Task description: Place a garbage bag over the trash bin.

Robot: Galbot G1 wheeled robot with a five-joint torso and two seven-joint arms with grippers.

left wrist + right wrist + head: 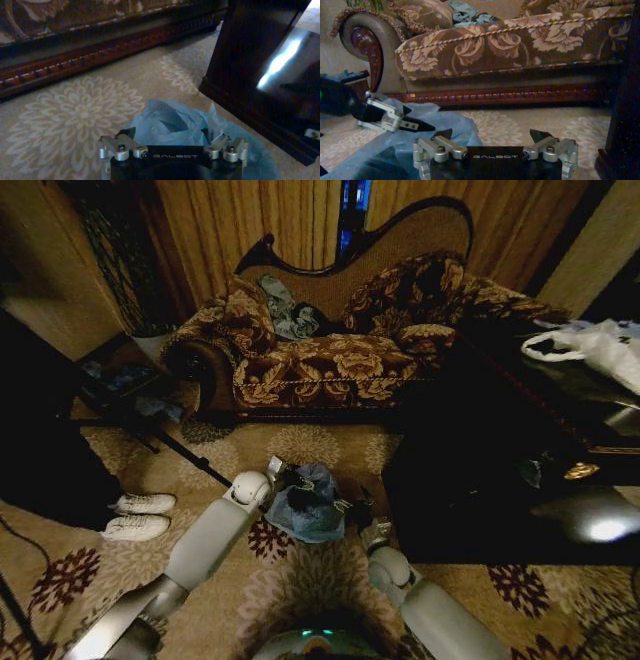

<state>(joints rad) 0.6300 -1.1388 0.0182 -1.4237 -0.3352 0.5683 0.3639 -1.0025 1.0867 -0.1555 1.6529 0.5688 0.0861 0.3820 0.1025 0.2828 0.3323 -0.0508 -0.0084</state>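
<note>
The pale blue garbage bag (308, 502) hangs open over the trash bin between my two arms, its film draped around a dark opening. My left gripper (277, 475) is at its far left edge, open, with the film just beyond the fingertips (167, 133). On the bag's right side my right gripper (372, 525) is well above the carpet and open, with nothing between its fingers (491, 137). In the right wrist view the left gripper (412, 119) hovers over the blue film (447, 129). The trash bin is hidden under the bag.
A floral sofa (330, 365) with a grey-blue garment (285, 310) stands behind. A dark wooden table (520, 450) is close on the right, with a white plastic bag (600, 345) on it. White shoes (140, 515) and a black rod (190, 455) are to the left.
</note>
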